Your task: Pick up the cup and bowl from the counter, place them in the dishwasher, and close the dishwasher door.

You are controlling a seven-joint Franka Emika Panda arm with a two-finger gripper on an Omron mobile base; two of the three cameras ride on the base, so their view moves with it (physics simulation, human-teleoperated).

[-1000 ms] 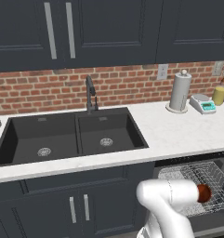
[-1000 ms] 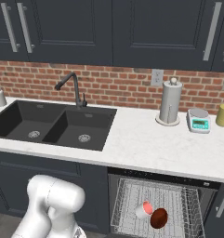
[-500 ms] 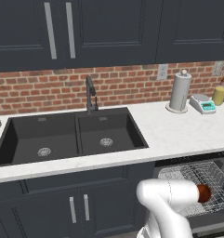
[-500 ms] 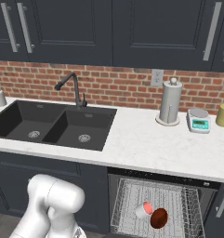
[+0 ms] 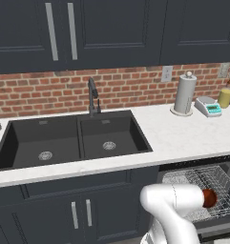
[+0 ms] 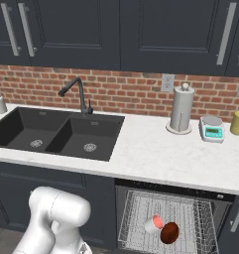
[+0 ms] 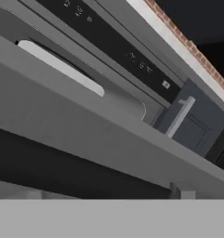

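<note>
Little has shifted since the earlier frames: both base views nearly match them, with the arm folded low in front of the cabinets and every object where it was. The cup (image 6: 152, 223) lies tipped on its side in the pulled-out wire rack of the dishwasher (image 6: 141, 211), its pale pink inside facing the camera, and the bowl (image 6: 169, 232) sits just beside it to the right, tilted up on edge (in the left base view the bowl (image 5: 209, 198) peeks out from behind the white arm). The rack (image 5: 216, 181) stands out from under the table (image 6: 155, 154), so the dishwasher is open. On the table a paper towel holder (image 6: 181, 108), a small kitchen scale (image 6: 212, 128) and a yellow jar (image 6: 238, 123) stand by the brick wall, and the black double sink (image 6: 56, 134) is to the left. The hand view looks close along the dishwasher door (image 7: 85, 125), grey and slanted across the frame; the claw's tips are barely distinguishable there, so I cannot tell whether they are apart or together.
</note>
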